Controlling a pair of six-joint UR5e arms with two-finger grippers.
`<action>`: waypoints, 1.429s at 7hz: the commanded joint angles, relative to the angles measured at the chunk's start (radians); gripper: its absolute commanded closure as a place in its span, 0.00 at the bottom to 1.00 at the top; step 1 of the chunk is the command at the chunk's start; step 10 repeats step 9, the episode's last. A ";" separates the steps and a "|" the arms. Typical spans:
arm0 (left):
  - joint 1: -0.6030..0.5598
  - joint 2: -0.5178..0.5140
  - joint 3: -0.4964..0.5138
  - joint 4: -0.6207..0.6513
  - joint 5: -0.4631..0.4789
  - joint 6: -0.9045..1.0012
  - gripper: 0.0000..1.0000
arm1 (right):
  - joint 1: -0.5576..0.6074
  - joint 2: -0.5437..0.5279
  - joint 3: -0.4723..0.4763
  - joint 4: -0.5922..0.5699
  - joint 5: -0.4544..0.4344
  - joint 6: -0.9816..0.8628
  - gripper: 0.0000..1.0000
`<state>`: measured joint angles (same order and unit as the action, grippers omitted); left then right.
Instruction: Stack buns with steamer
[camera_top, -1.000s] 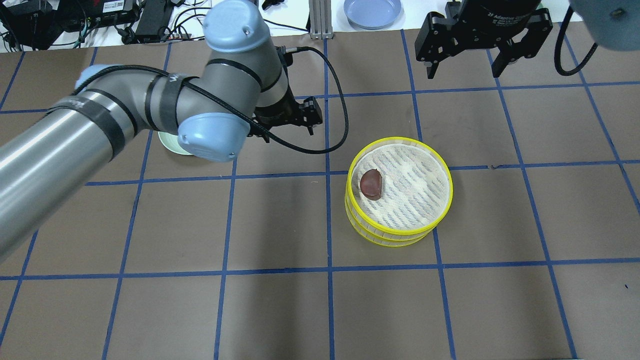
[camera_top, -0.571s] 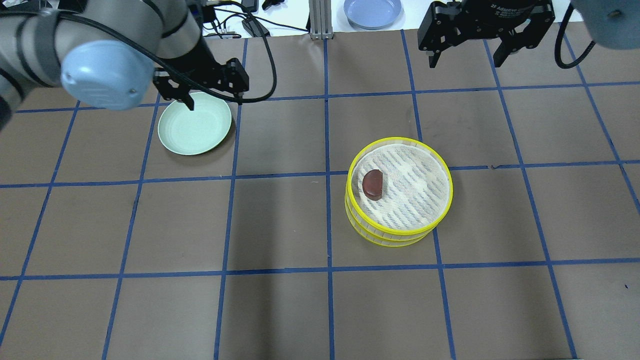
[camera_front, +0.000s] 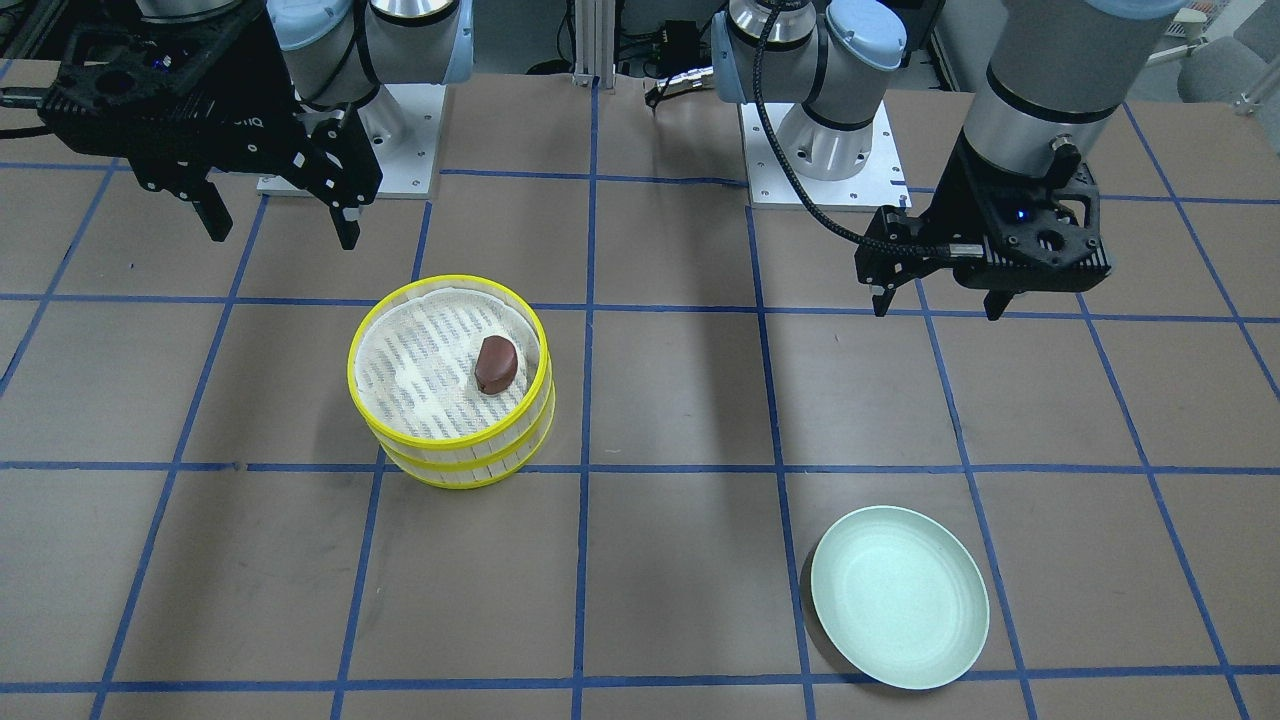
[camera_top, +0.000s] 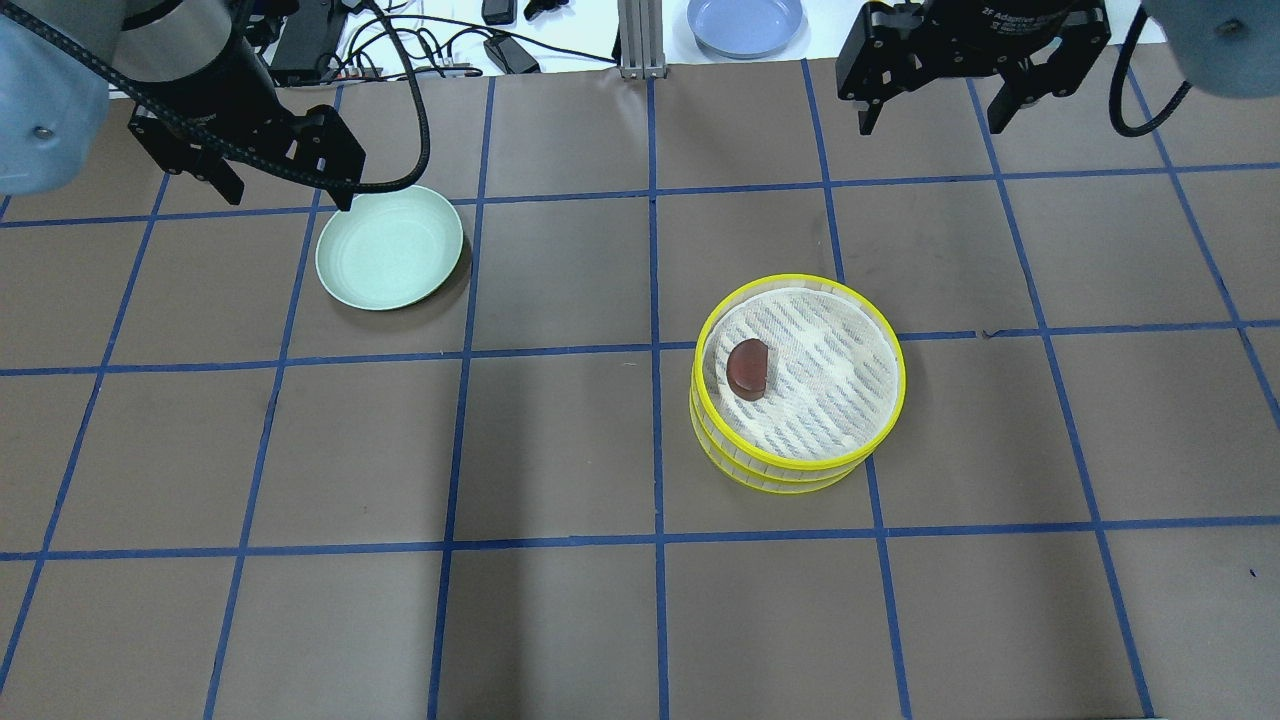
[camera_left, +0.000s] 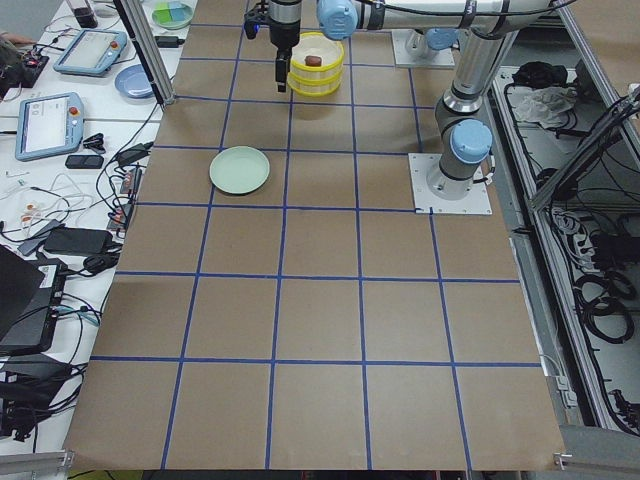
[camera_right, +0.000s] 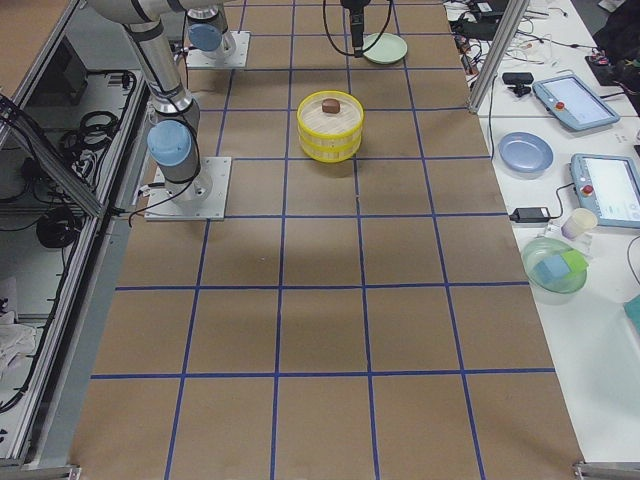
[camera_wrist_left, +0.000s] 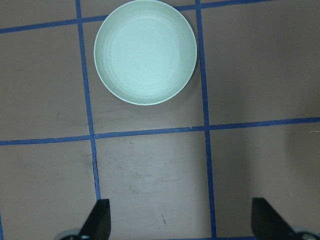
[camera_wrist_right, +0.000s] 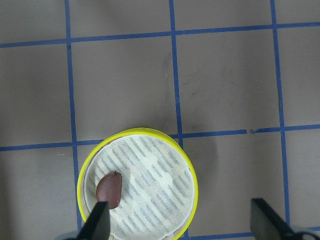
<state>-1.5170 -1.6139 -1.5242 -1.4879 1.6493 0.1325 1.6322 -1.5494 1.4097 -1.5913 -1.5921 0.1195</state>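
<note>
The steamer (camera_top: 830, 385) is two yellow-rimmed tiers stacked right of the table's centre; it also shows in the front view (camera_front: 420, 375) and the right wrist view (camera_wrist_right: 150, 190). The dark reddish-brown bun (camera_top: 746, 368) lies on the top tier's floor, near its left rim. The cream-white bun is not visible. My left gripper (camera_top: 290, 195) is open and empty, raised by the far-left edge of the pale green plate (camera_top: 390, 248). My right gripper (camera_top: 930, 122) is open and empty, high beyond the steamer.
The green plate (camera_wrist_left: 145, 51) is empty. A blue-grey plate (camera_top: 745, 22) and cables lie off the mat at the back edge. A metal post (camera_top: 637, 40) stands at the back centre.
My left arm has swung back from the middle of the table to the left, past the green plate. The right gripper, the steamer and the brown bun have hardly moved.
</note>
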 joint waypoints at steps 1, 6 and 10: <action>-0.002 0.025 -0.004 -0.056 -0.014 -0.011 0.00 | 0.000 0.000 0.000 0.001 0.000 0.002 0.00; -0.002 0.037 -0.022 -0.072 -0.066 -0.057 0.00 | 0.002 0.000 0.002 0.001 0.000 0.002 0.00; -0.008 0.045 -0.022 -0.081 -0.063 -0.050 0.00 | 0.002 0.000 0.002 0.001 0.000 0.002 0.00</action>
